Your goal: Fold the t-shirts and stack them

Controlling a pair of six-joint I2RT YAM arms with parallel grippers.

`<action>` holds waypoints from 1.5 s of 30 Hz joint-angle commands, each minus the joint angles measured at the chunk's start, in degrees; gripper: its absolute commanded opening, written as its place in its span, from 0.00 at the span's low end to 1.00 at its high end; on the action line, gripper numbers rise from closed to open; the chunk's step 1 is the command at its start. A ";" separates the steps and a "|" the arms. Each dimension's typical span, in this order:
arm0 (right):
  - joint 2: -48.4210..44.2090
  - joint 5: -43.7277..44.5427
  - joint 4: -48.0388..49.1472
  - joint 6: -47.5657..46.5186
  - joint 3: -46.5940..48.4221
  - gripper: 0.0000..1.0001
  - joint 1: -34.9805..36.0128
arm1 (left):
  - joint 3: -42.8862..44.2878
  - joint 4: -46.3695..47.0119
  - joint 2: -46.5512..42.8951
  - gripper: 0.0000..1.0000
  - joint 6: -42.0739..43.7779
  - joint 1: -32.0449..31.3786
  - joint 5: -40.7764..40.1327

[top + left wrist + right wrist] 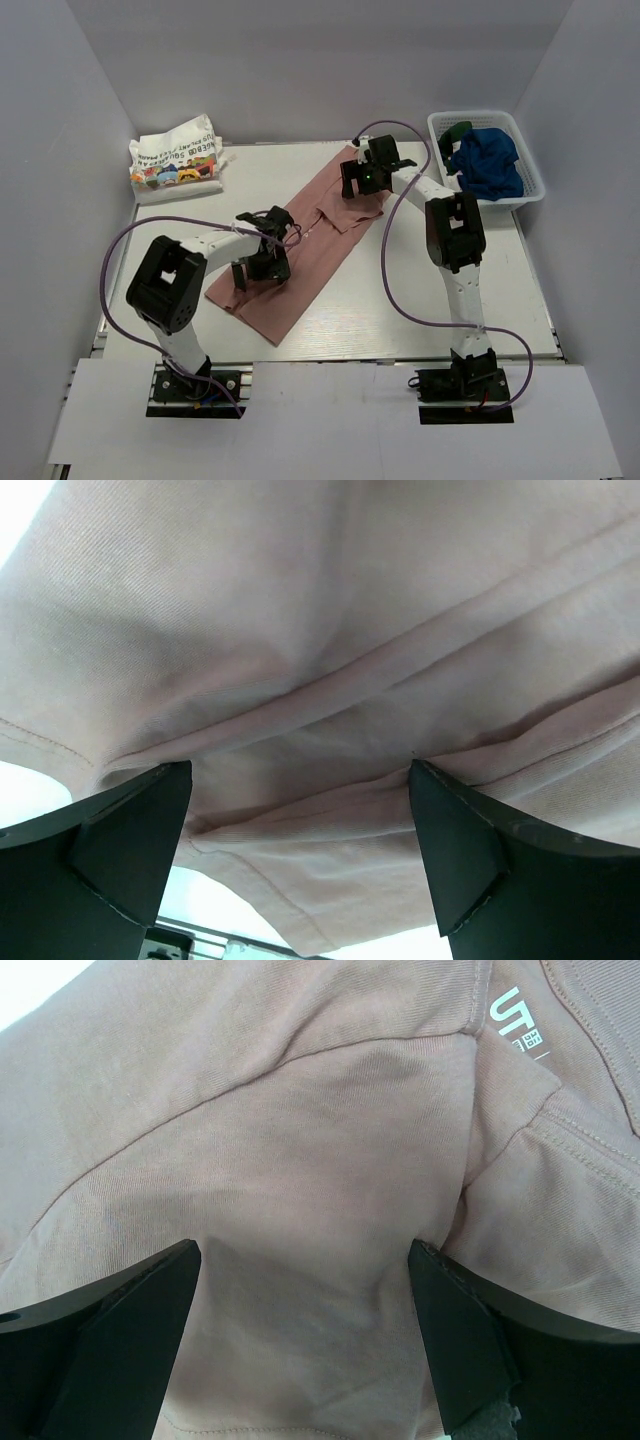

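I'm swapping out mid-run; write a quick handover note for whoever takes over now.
Left gripper open, over the near half of the pink tee.
Right gripper open, over its collar end.
The tee lies across the table, folded into a long strip.
White tees sit folded at the far left.
Blue tee and green tee are in the basket.
To do: finish pink, stack it, then fold those two.

Perhaps five t-shirts (300,262), one basket (534,182), two arms (455,236).
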 commanded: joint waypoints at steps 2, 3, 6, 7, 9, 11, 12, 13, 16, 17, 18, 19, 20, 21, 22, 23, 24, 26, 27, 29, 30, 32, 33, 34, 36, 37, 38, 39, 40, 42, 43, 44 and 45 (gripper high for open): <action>0.54 -0.59 -4.09 -0.05 0.55 0.91 0.27 | -1.73 1.19 3.32 1.00 -0.37 -4.25 0.99; 2.90 -0.76 -5.14 0.04 2.91 0.91 -0.16 | -2.25 1.80 3.33 1.00 -0.37 -5.31 2.23; 7.12 -2.25 -7.78 0.56 9.15 0.91 0.80 | -1.73 3.56 4.74 1.00 -0.37 -9.35 12.41; 7.67 -4.08 -8.13 0.65 10.05 0.91 0.28 | -1.73 6.27 4.74 1.00 0.15 -11.62 15.14; 9.50 -4.80 -7.09 0.57 11.98 0.91 0.19 | -2.43 9.36 4.04 1.00 -0.37 -14.18 20.60; 10.48 -6.73 -5.24 -0.13 13.56 0.91 0.36 | -2.44 10.25 3.42 1.00 -1.69 -17.43 20.80; 10.75 -7.44 -4.98 -0.14 14.27 0.91 0.36 | -0.25 9.38 3.42 1.00 -2.22 -18.40 19.75; 10.92 -9.36 -4.63 -0.57 14.97 0.91 0.36 | 1.16 6.32 2.90 1.00 -2.74 -20.33 17.04; 9.96 -9.73 -5.67 -0.84 19.27 0.91 0.45 | 7.14 1.30 0.53 1.00 -4.24 -24.02 11.41; 7.87 -9.47 -5.85 -0.75 19.63 0.91 0.45 | 8.54 0.41 -0.09 1.00 -4.24 -24.91 10.25; 6.72 -9.12 -6.20 -0.67 19.46 0.91 0.45 | 11.08 -0.29 -0.79 1.00 -4.24 -25.70 9.37; 5.66 -9.11 -6.20 -0.75 18.59 0.91 0.62 | 12.24 -0.30 -1.41 1.00 -4.24 -26.49 8.06; 1.73 -8.94 -6.29 -2.41 16.75 0.91 0.54 | 13.03 -0.30 -2.11 1.00 -3.63 -27.72 8.05; 0.22 -8.50 -5.77 -2.86 14.39 0.91 0.62 | 14.52 -0.30 -2.73 1.00 -3.10 -28.34 7.44; -2.41 -8.32 -5.59 -3.04 13.14 0.91 0.80 | 15.14 -0.30 -3.69 1.00 -3.10 -28.87 6.65; -4.61 -6.76 -5.33 -3.04 12.00 0.91 0.97 | 15.76 -0.30 -3.70 1.00 -2.49 -29.39 5.94; -5.68 -6.39 -5.67 -2.69 8.94 0.91 1.24 | 15.76 -0.30 -4.57 1.00 -2.48 -30.09 4.28; -9.27 -4.90 -6.90 -1.47 6.99 0.91 1.42 | 15.16 -2.13 -5.28 1.00 -2.48 -30.10 1.56; -10.07 -4.81 -7.08 -1.46 3.76 0.91 1.50 | 15.15 -3.62 -5.28 1.00 -3.18 -30.10 -3.77; -12.88 -3.49 -8.13 0.20 0.06 0.91 2.38 | 13.31 -7.22 -5.28 1.00 -4.59 -30.10 -8.81; -13.50 -2.10 -8.22 0.56 -2.57 0.91 2.47 | 13.30 -8.72 -4.59 1.00 -6.42 -29.58 -11.88; -15.52 -1.73 -8.31 0.92 -5.75 0.91 3.43 | 11.56 -10.75 -3.27 1.00 -7.84 -29.57 -13.83; -15.71 -1.99 -7.97 0.74 -6.55 0.91 3.79 | 10.50 -10.76 -2.48 1.00 -7.85 -29.05 -15.75; -15.79 -2.08 -7.88 0.39 -7.86 0.91 4.05 | 9.53 -9.89 -2.47 1.00 -8.45 -29.05 -15.77; -14.57 -1.03 -8.49 -0.05 -7.26 0.91 4.84 | 6.98 -6.82 -1.77 1.00 -7.76 -29.05 -15.16; -13.17 -0.77 -9.36 0.12 -5.87 0.91 5.10 | 6.98 -6.02 -0.38 1.00 -7.76 -29.05 -14.55; -12.38 -0.68 -9.72 -0.31 -5.33 0.91 5.19 | 6.37 -4.97 -0.36 1.00 -7.24 -29.05 -13.85; -10.98 -0.50 -10.24 0.47 -4.11 0.91 5.37 | 5.49 -3.65 0.42 1.00 -6.71 -29.05 -13.32; -9.40 -0.15 -11.03 0.57 -3.57 0.91 5.46 | 5.48 -1.20 0.43 1.00 -6.09 -29.05 -12.79; -6.67 0.82 -11.39 1.79 -1.73 0.91 5.55 | 4.95 0.92 2.44 1.00 -4.69 -29.05 -11.12; -6.13 1.34 -11.39 2.14 -1.37 0.91 5.55 | 4.34 3.37 3.06 0.99 -3.46 -29.05 -10.33; -5.52 1.52 -11.48 3.02 -0.67 0.91 5.46 | 4.34 4.35 3.67 0.99 -3.45 -29.05 -10.32; -4.21 1.52 -11.39 3.20 -0.49 0.91 5.72 | 4.34 4.97 5.25 0.97 -2.93 -29.05 -9.80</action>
